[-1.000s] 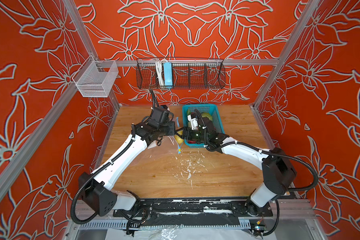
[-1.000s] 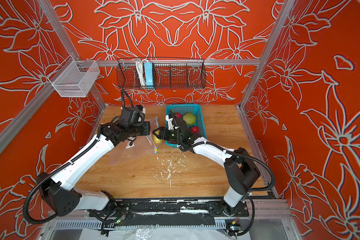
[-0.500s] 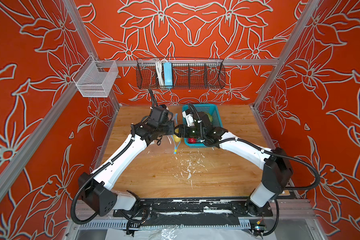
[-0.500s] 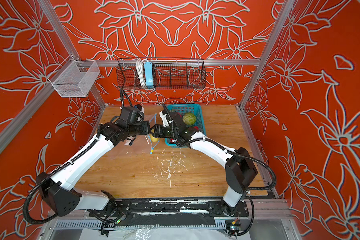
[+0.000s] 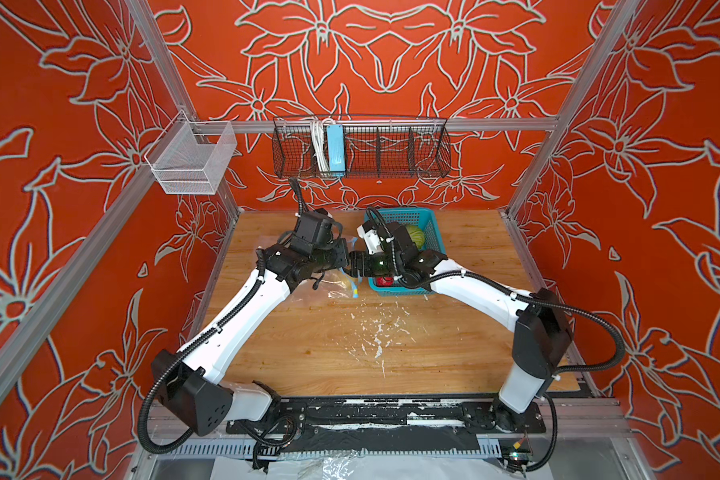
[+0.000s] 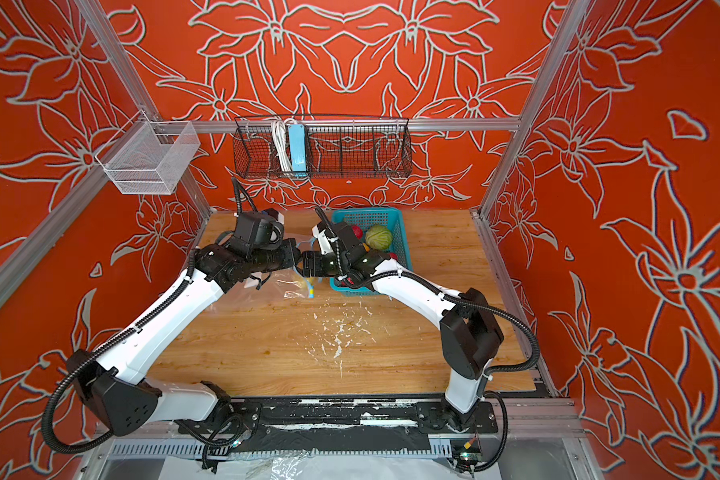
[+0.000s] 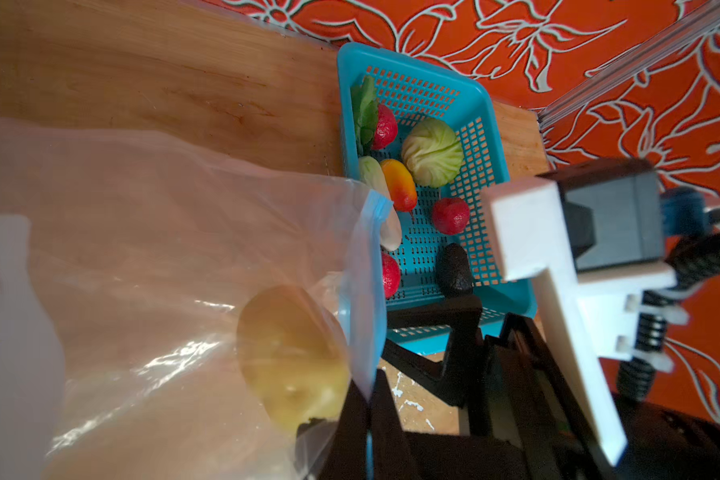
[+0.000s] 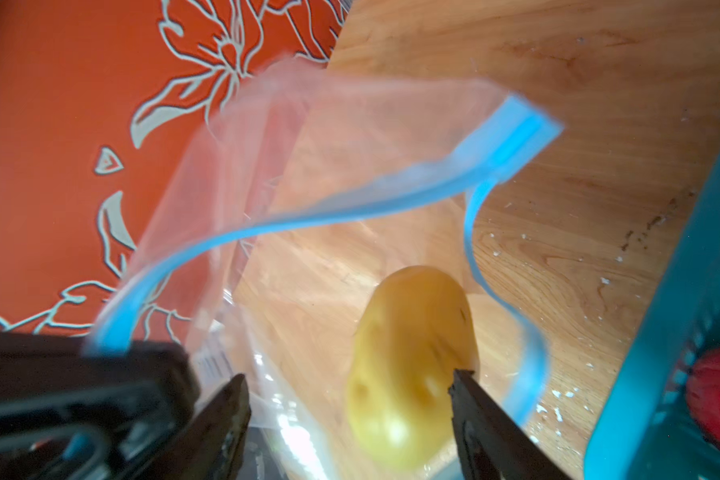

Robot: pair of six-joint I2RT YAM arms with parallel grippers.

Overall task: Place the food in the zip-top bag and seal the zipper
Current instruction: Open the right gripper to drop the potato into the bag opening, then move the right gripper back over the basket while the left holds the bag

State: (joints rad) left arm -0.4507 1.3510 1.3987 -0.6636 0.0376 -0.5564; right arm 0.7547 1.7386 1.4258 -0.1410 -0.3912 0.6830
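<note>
My left gripper (image 7: 368,395) is shut on the light-blue zipper (image 7: 362,299) of the clear zip-top bag (image 7: 163,249), holding its mouth up off the table. My right gripper (image 8: 348,382) hangs open over that mouth (image 8: 350,212). A blurred yellow potato (image 8: 412,365) lies inside the bag below the spread fingers. In both top views the grippers (image 5: 344,259) (image 5: 356,264) nearly touch beside the bag (image 5: 308,291). The rest of the food sits in the basket: cabbage (image 7: 433,153), red berries (image 7: 450,215), orange-red fruit (image 7: 398,183), cucumber (image 7: 371,174), black piece (image 7: 454,270), green leaf (image 7: 364,112).
The teal perforated basket (image 5: 433,232) stands just right of the bag, under the right arm. A black wire rack (image 5: 362,149) hangs on the back rail and a white mesh bin (image 5: 188,162) on the left rail. White flecks (image 5: 375,332) mark the wooden tabletop.
My right gripper has moved left from the basket's edge to the bag's mouth, its jaws have widened, and the potato has left them for the bag. My left gripper keeps its hold.
</note>
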